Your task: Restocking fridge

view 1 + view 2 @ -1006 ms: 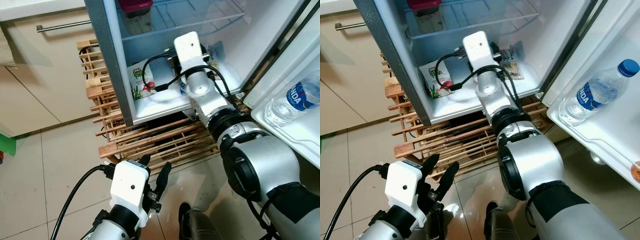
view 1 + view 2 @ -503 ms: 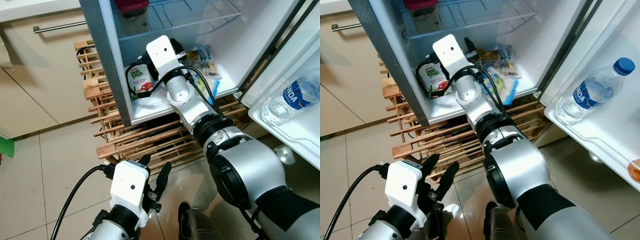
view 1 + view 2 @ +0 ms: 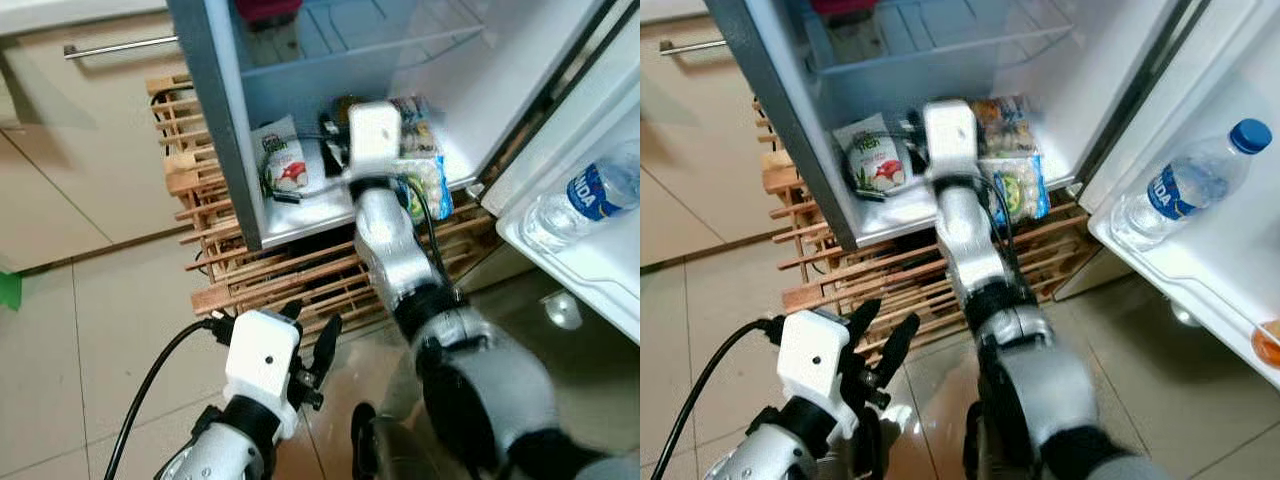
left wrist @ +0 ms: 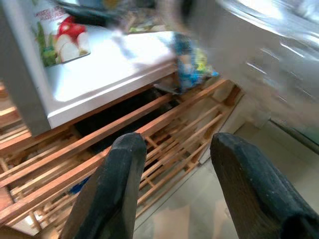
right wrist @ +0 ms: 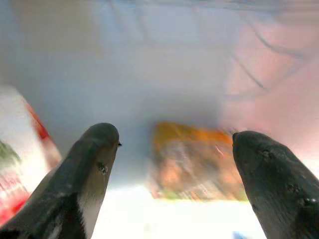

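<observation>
The fridge stands open. On its bottom shelf lie a white radish-print bag at the left, a blue-edged vegetable packet at the front right, and an orange packet further back. My right arm reaches onto this shelf, its white wrist housing between the bag and the packets. In the right wrist view, blurred, the right gripper is open and empty, facing the orange packet. My left gripper hangs open over the floor in front of the wooden rack.
A water bottle lies in the open door's shelf at the right. A slatted wooden rack sits under the fridge. A red-lidded container stands on the wire shelf above. Beige cabinets with a bar handle are at the left, over tiled floor.
My right wrist has swung from the radish bag toward the middle of the shelf. The blue-edged packet now lies at the shelf's front right. The left arm has stayed put.
</observation>
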`<state>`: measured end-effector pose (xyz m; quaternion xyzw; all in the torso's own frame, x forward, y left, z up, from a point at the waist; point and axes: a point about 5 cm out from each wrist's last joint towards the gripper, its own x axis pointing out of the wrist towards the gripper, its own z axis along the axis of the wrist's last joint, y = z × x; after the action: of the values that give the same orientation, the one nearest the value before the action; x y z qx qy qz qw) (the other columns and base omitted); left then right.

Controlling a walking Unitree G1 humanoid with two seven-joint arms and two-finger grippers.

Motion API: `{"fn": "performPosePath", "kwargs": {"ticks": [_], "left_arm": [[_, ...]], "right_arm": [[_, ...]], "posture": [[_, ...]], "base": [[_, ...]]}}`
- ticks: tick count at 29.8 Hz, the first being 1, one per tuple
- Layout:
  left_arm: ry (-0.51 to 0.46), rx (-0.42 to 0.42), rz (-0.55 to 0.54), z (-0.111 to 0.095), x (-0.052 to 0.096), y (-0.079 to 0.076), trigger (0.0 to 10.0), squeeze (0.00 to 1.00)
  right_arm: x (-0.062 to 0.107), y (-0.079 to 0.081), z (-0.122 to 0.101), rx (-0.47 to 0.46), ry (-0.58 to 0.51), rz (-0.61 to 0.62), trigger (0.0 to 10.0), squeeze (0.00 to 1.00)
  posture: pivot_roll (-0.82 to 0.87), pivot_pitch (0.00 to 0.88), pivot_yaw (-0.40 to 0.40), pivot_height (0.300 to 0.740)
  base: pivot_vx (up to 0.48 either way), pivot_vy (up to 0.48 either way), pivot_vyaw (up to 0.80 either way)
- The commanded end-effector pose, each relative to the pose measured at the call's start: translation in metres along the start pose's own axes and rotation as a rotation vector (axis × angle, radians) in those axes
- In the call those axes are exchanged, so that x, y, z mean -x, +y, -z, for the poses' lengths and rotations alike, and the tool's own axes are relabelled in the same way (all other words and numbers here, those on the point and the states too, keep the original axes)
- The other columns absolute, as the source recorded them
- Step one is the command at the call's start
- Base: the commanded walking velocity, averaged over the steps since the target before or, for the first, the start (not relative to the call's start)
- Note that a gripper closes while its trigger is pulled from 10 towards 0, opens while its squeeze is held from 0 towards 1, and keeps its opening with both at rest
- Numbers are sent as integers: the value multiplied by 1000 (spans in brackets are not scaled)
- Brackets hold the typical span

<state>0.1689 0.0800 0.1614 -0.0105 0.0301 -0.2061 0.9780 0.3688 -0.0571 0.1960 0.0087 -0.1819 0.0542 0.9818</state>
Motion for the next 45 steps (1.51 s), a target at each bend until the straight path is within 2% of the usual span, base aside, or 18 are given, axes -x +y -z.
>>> {"fn": "performPosePath", "kwargs": {"ticks": [1, 3, 5, 7, 8, 9, 11, 13, 15, 18, 21, 22, 25, 26, 29, 31, 37, 45], "left_arm": [[1, 28, 9, 3, -2, 0, 10000, 0], [-8, 39, 12, 4, -7, 2, 10000, 0], [-10, 48, 16, 5, -11, 4, 10000, 0], [-12, 56, 20, 6, -17, 8, 10000, 0], [-11, 71, 20, 8, -20, 9, 10000, 0], [-11, 71, 20, 8, -20, 9, 10000, 0], [-15, 77, 26, 8, -27, 14, 10000, 0], [-31, 47, 41, 3, -33, 24, 10000, 0], [-43, 32, 46, 0, -38, 31, 10000, 0], [-51, 33, 43, -1, -42, 36, 10000, 0], [-73, 39, 4, 0, -57, 48, 10000, 0], [-70, 45, -7, 1, -59, 51, 10000, 0], [-61, 73, -29, 4, -62, 57, 10000, 0], [-43, 151, -77, 10, -63, 65, 10000, 0], [-6, 267, -146, 26, -59, 78, 10000, 0], [19, 276, -163, 37, -57, 82, 10000, 0], [-26, 132, -43, 26, -79, 63, 10000, 0], [-88, 54, 55, 15, -87, 51, 10000, 0]], "right_arm": [[17, -12, -11, -26, -38, 27, 10000, 0], [50, -29, -15, -14, -11, 65, 10000, 0], [72, -39, -10, 0, 37, 97, 10000, 0], [90, -47, 10, 15, 124, 114, 10000, 0], [103, -55, 35, 11, 218, 149, 10000, 0], [103, -55, 35, 11, 218, 149, 10000, 0], [127, -71, 75, 34, 375, 227, 10000, 0], [138, -77, 88, -8, 472, 288, 10000, 0], [134, -73, 91, -103, 515, 307, 10000, 0], [125, -69, 89, -136, 514, 284, 10000, 0], [93, -61, 69, -185, 421, 230, 10000, 0], [90, -59, 66, -190, 408, 218, 10000, 0], [85, -55, 59, -144, 366, 177, 10000, 0], [81, -51, 49, -80, 323, 123, 10000, 0], [82, -53, 36, -3, 295, 83, 10000, 0], [87, -59, 31, 18, 293, 76, 10000, 0], [97, -82, 48, 27, 362, 152, 10000, 0], [94, -82, 69, -58, 480, 180, 10000, 0]], "posture": [[41, 298, -60, 736], [-2, 274, -52, 736], [-22, 265, -44, 736], [-45, 250, -27, 736], [-49, 240, -6, 736], [-49, 240, -6, 736], [-42, 216, 24, 736], [-37, 175, 75, 736], [-41, 156, 88, 736], [-44, 145, 93, 736], [-51, 108, 94, 736], [-55, 98, 91, 736], [-63, 87, 85, 736], [-74, 71, 70, 736], [-104, 47, 42, 736], [-118, 40, 33, 736], [-157, 22, 34, 736], [-161, 13, 51, 736]], "base": [[0, 0, 0], [0, 0, 0], [0, 0, 0], [0, 0, 0], [0, 0, 0], [0, 0, 0], [0, 0, 0], [0, 0, 0], [0, 0, 0], [0, 0, 0], [0, 0, 0], [0, 0, 0], [0, 0, 0], [0, 0, 0], [0, 0, 0], [0, 0, 0], [0, 0, 0], [403, 0, 0]]}}
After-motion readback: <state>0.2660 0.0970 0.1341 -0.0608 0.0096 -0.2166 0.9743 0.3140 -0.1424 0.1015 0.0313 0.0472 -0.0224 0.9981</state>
